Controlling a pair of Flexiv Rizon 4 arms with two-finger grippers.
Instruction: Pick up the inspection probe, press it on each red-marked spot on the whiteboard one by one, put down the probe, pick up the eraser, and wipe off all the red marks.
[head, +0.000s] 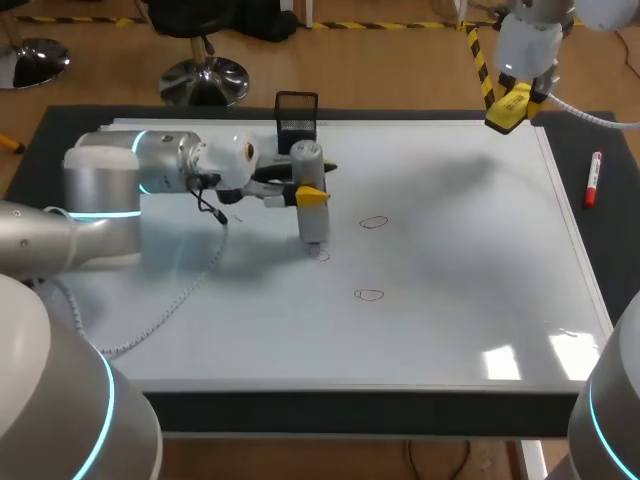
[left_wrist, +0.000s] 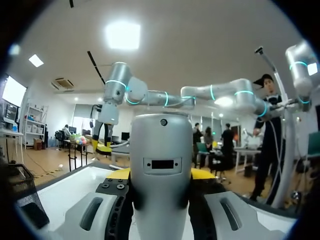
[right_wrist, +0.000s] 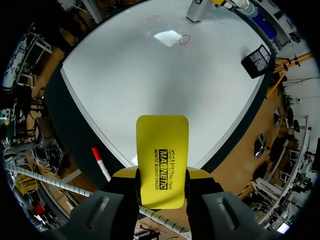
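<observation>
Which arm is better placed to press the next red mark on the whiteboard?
Left. The left gripper holds the probe upright on the whiteboard, close to two red circles. The right gripper holds the eraser near the far right corner.

Probe (head: 314, 222) upright on whiteboard (head: 450, 260), yellow eraser (head: 508, 108) aloft

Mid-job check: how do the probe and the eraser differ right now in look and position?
The probe is a grey cylinder; the eraser is a flat yellow block. The probe stands upright, tip on the whiteboard at a red mark; the eraser hangs high over the board's far right corner, clear of it. The left gripper holds the probe, the right gripper the eraser. Both are gripped from two sides.
</observation>
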